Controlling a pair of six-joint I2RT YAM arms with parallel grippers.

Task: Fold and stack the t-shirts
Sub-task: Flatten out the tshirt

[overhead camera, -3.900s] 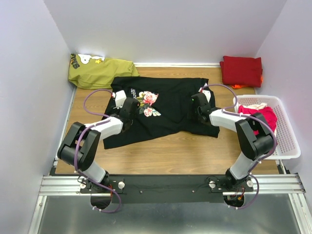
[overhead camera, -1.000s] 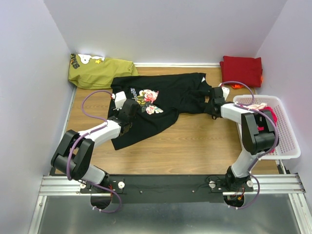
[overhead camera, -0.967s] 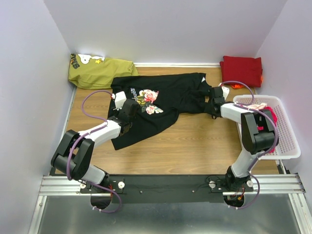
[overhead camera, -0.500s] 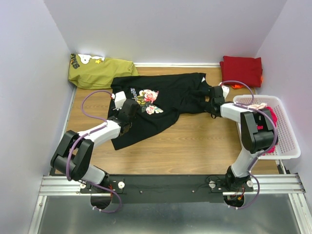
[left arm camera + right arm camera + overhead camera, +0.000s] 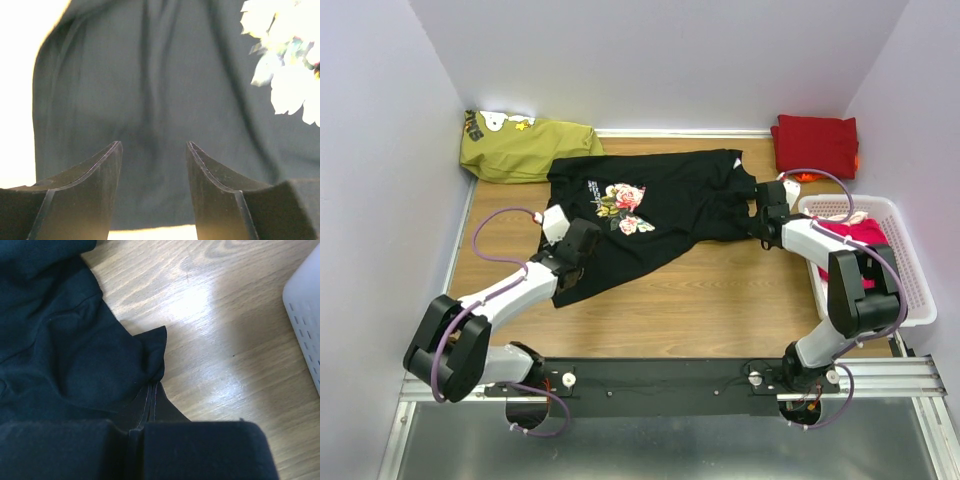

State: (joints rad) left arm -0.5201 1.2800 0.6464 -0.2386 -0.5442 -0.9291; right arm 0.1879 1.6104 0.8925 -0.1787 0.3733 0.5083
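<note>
A black t-shirt with a flowered print lies spread and rumpled across the middle of the table. My left gripper hovers open over its near-left part, close to the hem; in the left wrist view both fingers stand apart above the black cloth, nothing between them. At the shirt's right side my right gripper is shut on the black t-shirt's edge, with stitched cloth pinched between its closed jaws. A folded dark red t-shirt lies at the back right. Pink t-shirts are in the basket.
A white slotted basket stands at the right edge, its wall close to my right gripper. An olive-green printed shirt lies bunched in the back left corner. Bare wood shows in front of the black shirt. Walls close in three sides.
My right gripper has shut on the black shirt's right edge and shifted slightly right. My left arm has drawn back toward the near left, still open over the shirt.
</note>
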